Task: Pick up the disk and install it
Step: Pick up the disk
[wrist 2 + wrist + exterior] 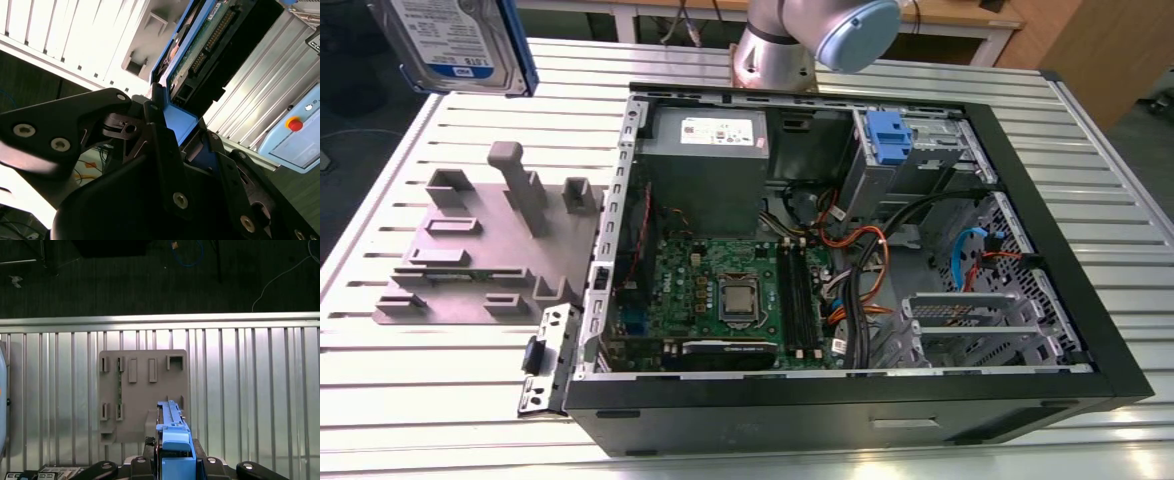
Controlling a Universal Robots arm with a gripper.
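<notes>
The claw (pixel 182 127) pinches the disk (pixel 454 40) by its blue side frame, aloft above the grey plate (pixel 145 390); stiff, dense and likely shock-sensitive, it seems best held by those frame sides, not its circuit board.

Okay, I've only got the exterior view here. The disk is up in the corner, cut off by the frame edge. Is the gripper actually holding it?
Observer: Yes. In the second wrist view the gripper is shut on the disk, holding it by its blue-framed end.
Operator: And what is it over at the moment?
Observer: In the first wrist view the disk hangs edge-on above the grey fixture plate, clear of it and not touching.
</notes>
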